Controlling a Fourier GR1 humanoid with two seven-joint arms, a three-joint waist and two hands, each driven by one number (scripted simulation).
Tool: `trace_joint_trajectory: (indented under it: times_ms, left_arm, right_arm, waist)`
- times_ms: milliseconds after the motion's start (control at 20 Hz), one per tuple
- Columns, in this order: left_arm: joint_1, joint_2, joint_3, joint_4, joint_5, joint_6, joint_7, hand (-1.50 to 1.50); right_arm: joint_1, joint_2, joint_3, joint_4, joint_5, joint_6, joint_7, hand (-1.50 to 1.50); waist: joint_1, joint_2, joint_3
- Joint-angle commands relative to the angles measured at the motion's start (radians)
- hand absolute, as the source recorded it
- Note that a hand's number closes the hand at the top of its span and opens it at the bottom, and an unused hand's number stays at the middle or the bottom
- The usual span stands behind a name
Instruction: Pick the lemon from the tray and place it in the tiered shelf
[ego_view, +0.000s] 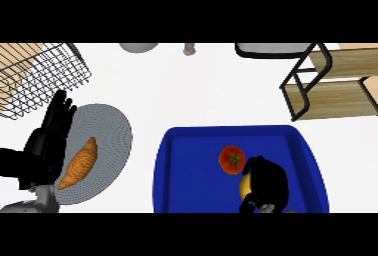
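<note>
- Blue tray (166, 170): lies on the white surface (199, 90) at lower centre-right.
- Tomato (232, 159): red, inside the tray, just left of the right hand.
- Right hand (267, 182): black, inside the tray, fingers curled round the lemon (246, 185), whose yellow side shows at the hand's left edge.
- Grey plate (111, 130): left of the tray, carrying a croissant (80, 164).
- Left hand (52, 135): black, fingers straight, resting at the plate's left edge.
- Wire basket (44, 75): upper left corner.
- Tiered shelf (336, 82): wooden boards in a black frame, upper right, close behind the tray's back right corner.
- Grey round object (139, 47): top edge, partly cut off.
</note>
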Motion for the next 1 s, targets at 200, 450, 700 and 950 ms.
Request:
trace_joint_trajectory:
  times_ms: [200,450,700,950]
  left_arm:
    - [-0.006,-0.004,0.012,0.003,-0.009,-0.003,0.026,0.00]
    - [-0.035,-0.032,-0.003,0.043,-0.037,0.012,-0.011,0.00]
    - [-0.006,-0.021,0.010,-0.048,-0.034,0.003,0.040,0.00]
    - [-0.009,0.010,0.058,0.012,-0.005,-0.024,0.028,0.00]
  right_arm:
    - [0.094,-0.334,-0.107,-0.031,-0.115,-0.035,-0.435,1.50]
    - [0.143,-0.487,-0.234,0.031,-0.270,-0.077,-0.796,1.50]
    - [0.154,-0.487,-0.343,-0.106,-0.419,0.041,-0.818,1.50]
    - [0.152,-0.495,-0.528,-0.278,-0.652,0.068,-0.805,1.50]
  waist:
    - [-0.008,0.007,0.007]
    - [-0.012,0.008,0.007]
    - [-0.006,0.005,0.006]
    - [-0.018,0.002,0.005]
